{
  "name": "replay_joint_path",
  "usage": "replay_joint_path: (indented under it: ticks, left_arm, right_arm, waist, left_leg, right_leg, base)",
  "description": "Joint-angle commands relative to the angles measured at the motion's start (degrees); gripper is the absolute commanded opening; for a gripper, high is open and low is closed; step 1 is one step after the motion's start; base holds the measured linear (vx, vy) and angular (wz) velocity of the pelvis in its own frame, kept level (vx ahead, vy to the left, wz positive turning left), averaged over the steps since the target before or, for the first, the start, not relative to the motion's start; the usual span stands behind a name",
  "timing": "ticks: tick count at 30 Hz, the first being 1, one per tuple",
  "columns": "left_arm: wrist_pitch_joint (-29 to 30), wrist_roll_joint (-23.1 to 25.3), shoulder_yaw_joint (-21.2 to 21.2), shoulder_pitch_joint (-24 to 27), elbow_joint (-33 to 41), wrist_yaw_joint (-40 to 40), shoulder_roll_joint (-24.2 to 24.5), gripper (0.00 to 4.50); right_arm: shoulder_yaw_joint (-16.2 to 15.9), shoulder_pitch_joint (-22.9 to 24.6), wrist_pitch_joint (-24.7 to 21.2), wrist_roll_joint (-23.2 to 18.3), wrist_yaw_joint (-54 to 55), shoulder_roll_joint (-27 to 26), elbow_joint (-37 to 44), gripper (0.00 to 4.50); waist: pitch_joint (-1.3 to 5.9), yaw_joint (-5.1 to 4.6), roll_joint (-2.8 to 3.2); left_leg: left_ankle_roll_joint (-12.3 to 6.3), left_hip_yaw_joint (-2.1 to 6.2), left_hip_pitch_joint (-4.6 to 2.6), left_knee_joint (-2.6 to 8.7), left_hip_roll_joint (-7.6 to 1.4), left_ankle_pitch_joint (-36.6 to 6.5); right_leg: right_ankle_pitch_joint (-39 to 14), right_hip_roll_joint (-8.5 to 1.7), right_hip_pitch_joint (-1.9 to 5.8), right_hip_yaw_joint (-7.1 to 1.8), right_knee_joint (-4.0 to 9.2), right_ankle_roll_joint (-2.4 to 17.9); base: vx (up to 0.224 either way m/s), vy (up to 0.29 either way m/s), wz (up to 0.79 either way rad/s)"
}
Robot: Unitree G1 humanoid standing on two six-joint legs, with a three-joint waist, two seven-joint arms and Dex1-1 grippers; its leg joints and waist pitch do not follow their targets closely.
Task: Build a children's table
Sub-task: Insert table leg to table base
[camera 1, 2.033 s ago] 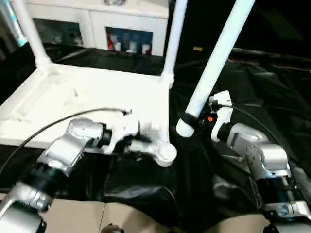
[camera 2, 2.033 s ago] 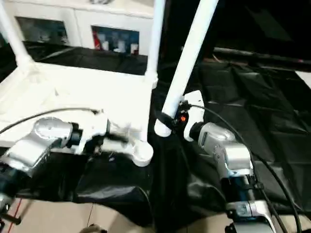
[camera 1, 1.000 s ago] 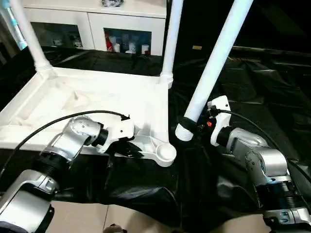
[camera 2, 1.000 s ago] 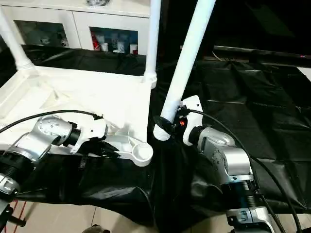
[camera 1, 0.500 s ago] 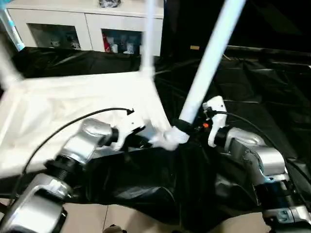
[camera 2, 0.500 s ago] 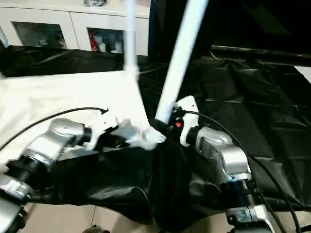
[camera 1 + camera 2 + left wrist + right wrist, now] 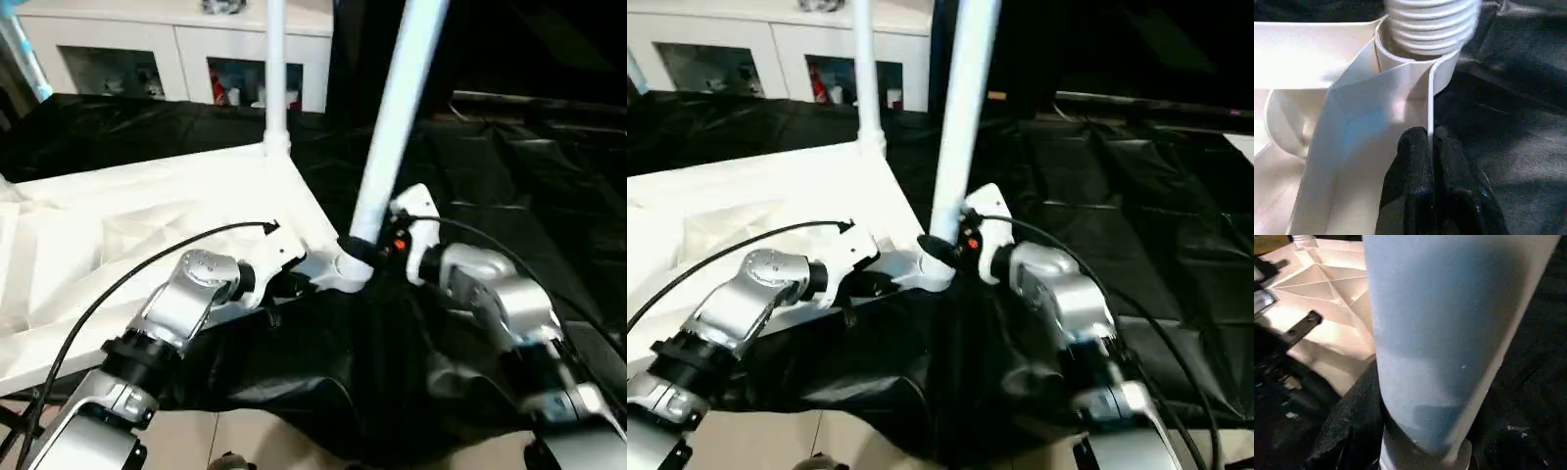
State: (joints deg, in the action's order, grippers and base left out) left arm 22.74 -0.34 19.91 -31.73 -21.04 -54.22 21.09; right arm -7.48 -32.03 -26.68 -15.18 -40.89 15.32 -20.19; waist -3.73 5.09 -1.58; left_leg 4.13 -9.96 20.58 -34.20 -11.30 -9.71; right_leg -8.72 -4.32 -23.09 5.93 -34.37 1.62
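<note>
Table top point(image 7: 147, 235): white plastic, laid underside up on black sheeting point(image 7: 509, 176), ribs showing; its left and near-left parts are cut off by the picture edge, and its near edge is partly hidden behind the left forearm point(image 7: 186, 299).

Fitted leg point(image 7: 275, 78): seen standing upright at the far right corner of the top; upper end cut off by the picture edge.

Loose leg point(image 7: 392, 127): white, round, leaning slightly, upper end out of frame. Its threaded lower end point(image 7: 1430, 24) is seen at the mouth of the near right corner socket point(image 7: 1415, 73); how far it is seated cannot be made out.

Left gripper point(image 7: 1431, 161): black fingers pressed together on the thin wall of the top beside that socket.

Right gripper point(image 7: 364, 250): fingers spread halfway and closed around the lower part of the loose leg, just above the socket; the fingertips are largely hidden by the leg itself.

Surface: crinkled black sheeting covering the work area, draped over the near edge; pale floor point(image 7: 255, 441) below it.

Room: white cabinet point(image 7: 176, 49) with glass doors along the far wall, small items inside too indistinct to identify; dark background to the far right.
</note>
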Motion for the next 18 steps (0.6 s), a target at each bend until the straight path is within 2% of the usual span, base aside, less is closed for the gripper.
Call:
replay_joint_path:
  ticks: [1, 6, 8, 13, 18]
  left_arm:
    - [-1.01, -1.79, -0.37, 0.90, 0.98, -1.24, 0.00, 0.00]
    - [-1.87, -2.23, -0.97, 0.79, 0.52, -1.61, 0.06, 0.00]
    - [-2.05, -2.30, -1.58, 0.64, 0.16, -1.44, -0.25, 0.00]
    - [-2.35, -2.49, -1.84, 0.56, -0.16, -1.99, -0.51, 0.00]
    - [-2.52, -2.05, -1.63, 0.60, -0.26, -2.08, -0.26, 0.00]
  right_arm:
    - [-0.16, -1.25, 0.72, 0.92, -0.36, 0.28, -1.95, 1.90]
    - [-0.84, -2.49, -0.22, 1.23, -1.45, 0.76, -3.71, 1.90]
    - [-1.14, -3.06, -2.08, 0.68, -3.23, 1.02, -4.54, 1.90]
    - [-1.55, -3.43, -2.24, 1.31, -4.10, 1.24, -5.79, 1.90]
    - [1.78, -4.45, -1.90, -1.02, -3.41, -0.07, -9.64, 1.90]
  waist:
    - [4.20, 0.08, -0.16]
    - [4.15, 0.06, -0.26]
    - [4.21, 0.08, -0.44]
    - [4.20, 0.10, -0.46]
    - [4.18, 0.08, -0.33]
  left_leg:
    - [-0.28, 0.70, -0.47, 3.93, -1.69, -13.98]
    - [-0.36, 0.68, -0.50, 3.97, -1.73, -14.09]
    - [-0.50, 0.65, -0.43, 3.94, -1.70, -13.51]
    - [-0.66, 0.61, -0.40, 3.92, -1.74, -13.07]
    - [-0.50, 0.64, -0.50, 3.92, -1.76, -13.62]
  right_leg:
    - [-25.40, -4.44, 2.78, -2.97, 5.09, 5.62]
    - [-25.79, -4.45, 2.76, -2.99, 5.11, 5.40]
    - [-25.40, -4.41, 2.84, -3.03, 5.01, 5.33]
    - [-25.54, -4.48, 2.79, -3.04, 5.03, 5.42]
    - [-25.95, -4.52, 2.71, -3.02, 5.12, 5.55]
  base:
    - [0.000, 0.000, 0.00]
    - [0.000, 0.000, 0.00]
    - [0.000, 0.000, 0.00]
    - [0.000, 0.000, 0.00]
    - [0.000, 0.000, 0.00]
